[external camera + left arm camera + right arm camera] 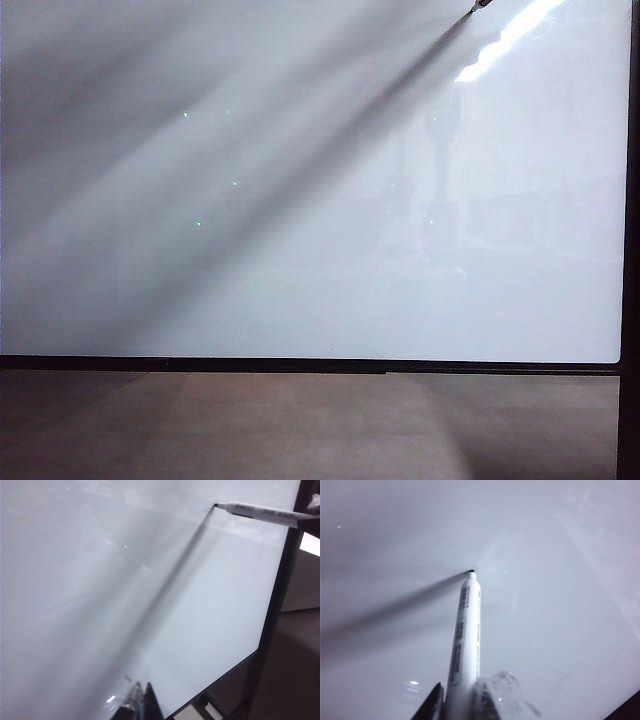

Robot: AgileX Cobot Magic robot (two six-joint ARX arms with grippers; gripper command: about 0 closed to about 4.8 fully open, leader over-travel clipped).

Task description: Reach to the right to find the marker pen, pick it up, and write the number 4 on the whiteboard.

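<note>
A brown surface [300,425] lies along the near edge, dim and perhaps wood-grained, with tiny green light specks [198,223] above.

The marker pen [467,630] sits between the right end effector [462,702] fingers, its tip at the whiteboard [300,250], near the upper right corner in the exterior view. The left end effector [137,705] is near the board.

Marker pen [480,5] tip (top edge) meets whiteboard [300,250].
</note>
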